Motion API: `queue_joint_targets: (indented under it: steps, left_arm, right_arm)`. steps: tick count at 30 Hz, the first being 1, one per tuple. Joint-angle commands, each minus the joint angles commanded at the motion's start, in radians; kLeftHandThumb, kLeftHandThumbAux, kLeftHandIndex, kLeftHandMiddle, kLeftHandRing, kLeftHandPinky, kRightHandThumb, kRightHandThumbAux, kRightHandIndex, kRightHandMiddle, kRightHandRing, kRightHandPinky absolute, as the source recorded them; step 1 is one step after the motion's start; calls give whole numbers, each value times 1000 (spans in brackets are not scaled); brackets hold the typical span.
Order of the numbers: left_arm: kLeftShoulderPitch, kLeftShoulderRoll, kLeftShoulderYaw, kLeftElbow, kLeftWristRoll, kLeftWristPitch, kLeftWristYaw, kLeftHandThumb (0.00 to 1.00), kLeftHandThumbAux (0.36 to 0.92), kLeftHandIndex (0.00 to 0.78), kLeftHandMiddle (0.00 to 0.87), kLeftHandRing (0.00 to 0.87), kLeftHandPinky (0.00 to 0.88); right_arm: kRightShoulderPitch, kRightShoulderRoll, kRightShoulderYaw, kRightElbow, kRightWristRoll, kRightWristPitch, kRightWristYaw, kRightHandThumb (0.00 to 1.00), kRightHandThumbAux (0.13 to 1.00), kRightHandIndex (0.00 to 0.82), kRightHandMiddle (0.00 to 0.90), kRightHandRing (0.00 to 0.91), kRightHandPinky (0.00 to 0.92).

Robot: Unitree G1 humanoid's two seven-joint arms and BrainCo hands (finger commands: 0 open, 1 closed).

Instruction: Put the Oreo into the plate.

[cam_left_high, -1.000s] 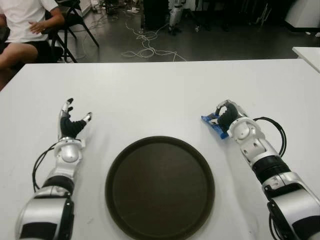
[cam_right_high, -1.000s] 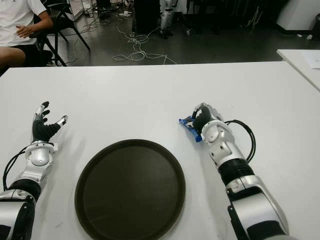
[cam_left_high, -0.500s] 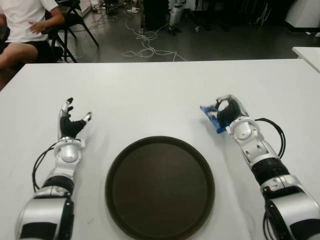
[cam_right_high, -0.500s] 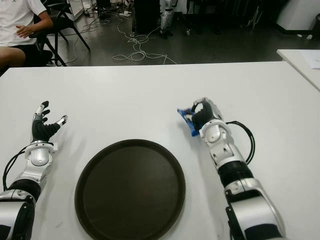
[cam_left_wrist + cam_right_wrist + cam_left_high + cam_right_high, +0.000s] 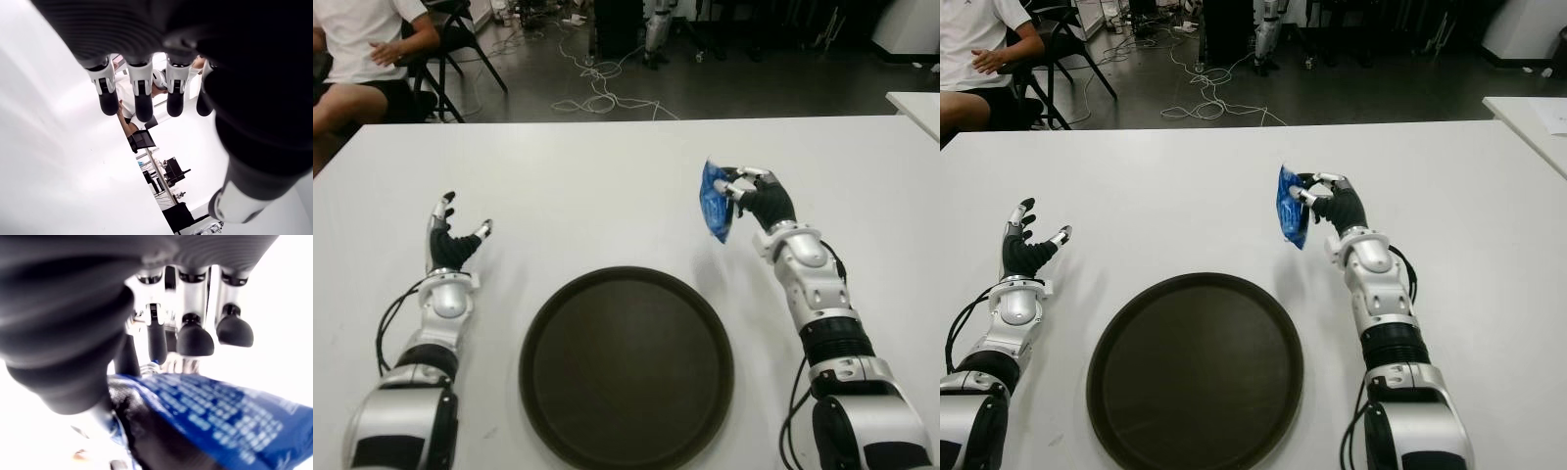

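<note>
A white table (image 5: 607,186) fills our view, with a dark floor strewn with cables (image 5: 597,88) beyond its far edge and a seated person (image 5: 357,59) off the far left corner. Our right hand (image 5: 766,201) is raised toward the right side of the table, fingers pinched around the blue Oreo packet (image 5: 714,201), which hangs upright from our fingertips, clear of the surface. The packet sits beyond the far right rim of the dark round plate (image 5: 626,367), not over it. From the head we see only the packet's outline; our right wrist view adds the close detail, the glossy blue wrapper (image 5: 220,411) pressed against the thumb while the other fingertips (image 5: 194,339) curl in above it. Our left hand (image 5: 450,245) shows near the left edge, to the left of the plate, and its wrist view confirms the fingers (image 5: 139,93) are extended and holding nothing.
</note>
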Motion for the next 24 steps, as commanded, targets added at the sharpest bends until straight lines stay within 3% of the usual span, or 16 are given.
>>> queue_joint_targets:
  steps: [11,24]
  left_arm:
    - [-1,2,-2,0,3,2,1,0,784,68,99,82,73]
    - [1,3,-8,-1,11,-6,4,0,764,67,105,87,72]
  right_arm:
    - [-12,12,-42,-22,87,84,48,416,821,713,818,826,829]
    - [-22,21,-74,-44,164,167,93,399,824,711,821,827,833]
